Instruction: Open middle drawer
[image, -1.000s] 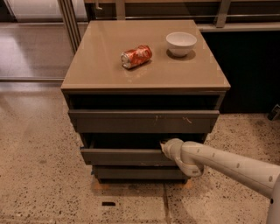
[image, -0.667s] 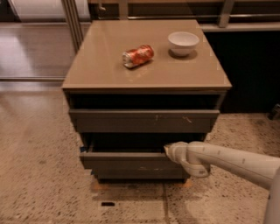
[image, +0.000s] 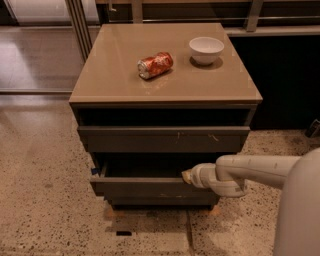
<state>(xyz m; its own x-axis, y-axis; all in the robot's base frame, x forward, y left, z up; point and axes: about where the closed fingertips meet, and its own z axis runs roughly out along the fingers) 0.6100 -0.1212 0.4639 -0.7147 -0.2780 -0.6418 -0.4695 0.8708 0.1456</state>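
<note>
Camera view looks down at a low cabinet (image: 120, 85) with a glossy tan top, standing in the middle of the frame on a speckled terrazzo floor (image: 45, 165). On the top a crushed red-orange soda can (image: 155, 65) lies on its side near the centre, and a small white bowl (image: 206, 49) sits upright to its right, near the back right corner; the two are apart. Below the top is a dark open slot, then the top drawer (image: 162, 139), whose wide grey-brown front carries pale scratch marks right of centre. The middle drawer (image: 142, 188) is in the lower centre of the frame, partly open: its plain front stands forward of the front above it, with a dark gap between them in which the inside is too shadowed to make out. Under it the bottom drawer (image: 160, 201) shows only as a thin strip. The white arm (image: 255, 171) enters from the lower right edge and reaches left, and the gripper (image: 187, 176) is at the top edge of the middle drawer's front, right of its centre, its pale tip pointing left into the gap; whether it is open or closed cannot be told from this angle. What looks like a scrap of blue tape (image: 95, 171) sits at the drawer's left end
</note>
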